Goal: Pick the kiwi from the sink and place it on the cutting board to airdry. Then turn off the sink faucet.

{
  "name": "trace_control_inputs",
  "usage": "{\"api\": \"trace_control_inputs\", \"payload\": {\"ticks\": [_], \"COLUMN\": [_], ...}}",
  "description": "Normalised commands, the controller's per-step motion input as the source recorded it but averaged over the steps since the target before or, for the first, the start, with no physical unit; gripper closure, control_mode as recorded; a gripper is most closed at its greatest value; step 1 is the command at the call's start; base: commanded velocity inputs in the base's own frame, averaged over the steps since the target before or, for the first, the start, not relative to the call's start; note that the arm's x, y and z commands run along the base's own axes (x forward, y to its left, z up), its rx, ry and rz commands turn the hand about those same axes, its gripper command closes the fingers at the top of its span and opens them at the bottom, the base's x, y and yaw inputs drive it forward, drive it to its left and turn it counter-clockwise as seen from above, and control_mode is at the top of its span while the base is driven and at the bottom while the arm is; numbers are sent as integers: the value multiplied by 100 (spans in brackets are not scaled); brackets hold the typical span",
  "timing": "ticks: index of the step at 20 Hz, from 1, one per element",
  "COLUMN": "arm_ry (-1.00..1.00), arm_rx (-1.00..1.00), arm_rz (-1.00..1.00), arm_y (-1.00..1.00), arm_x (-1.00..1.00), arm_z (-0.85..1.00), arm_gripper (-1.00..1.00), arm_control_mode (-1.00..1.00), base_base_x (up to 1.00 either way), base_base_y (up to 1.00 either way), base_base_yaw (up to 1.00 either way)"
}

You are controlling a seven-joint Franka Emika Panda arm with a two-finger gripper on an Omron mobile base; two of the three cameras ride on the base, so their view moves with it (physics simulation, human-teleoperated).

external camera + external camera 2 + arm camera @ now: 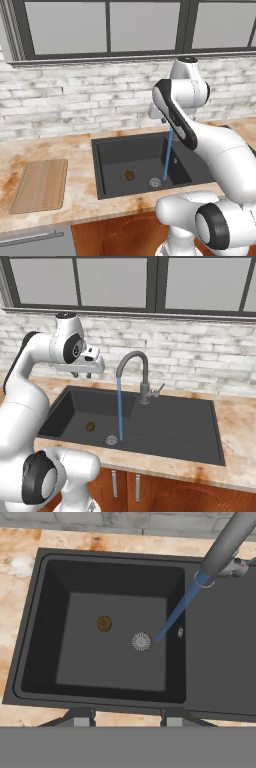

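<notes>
— Progress so far, as you read it?

— Nothing done yet, I judge. The kiwi (104, 623) lies on the floor of the sink (45, 637), at about nine o'clock from the drain (141, 641) in my hand view, near it but not touching. The cutting board (40, 185) sits bare on the bench (45, 150), well off to the sink's left. Water (120, 406) runs from the sink faucet (135, 363) onto the drain.

— And your tool?

— My tool (81, 375) hangs high above the basin, fingers spread wide apart, holding nothing.

— What remains?

— All of it: fetch the fruit, set it on the board, then turn the lever (159, 390) to off.

— Count things for me.

— One kiwi, one board, one sink with one drain, one faucet, one lever, one stream.
</notes>
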Motion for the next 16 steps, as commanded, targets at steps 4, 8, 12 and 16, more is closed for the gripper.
{"api": "trace_control_inputs", "payload": {"ticks": [4,8,12,16], "arm_ry": [0,1,0,0], "arm_rx": [0,3,5,5], "arm_rz": [0,0,0,0], "arm_y": [1,4,18,25], "arm_x": [0,-4,-4,0], "arm_z": [-1,-12,-24,-29], "arm_gripper": [-100,-100,-100,-100], "arm_control_mode": [-100,-100,-100,-100], "base_base_x": [0,0,0,0], "base_base_y": [0,0,0,0], "base_base_yaw": [0,0,0,0]}}
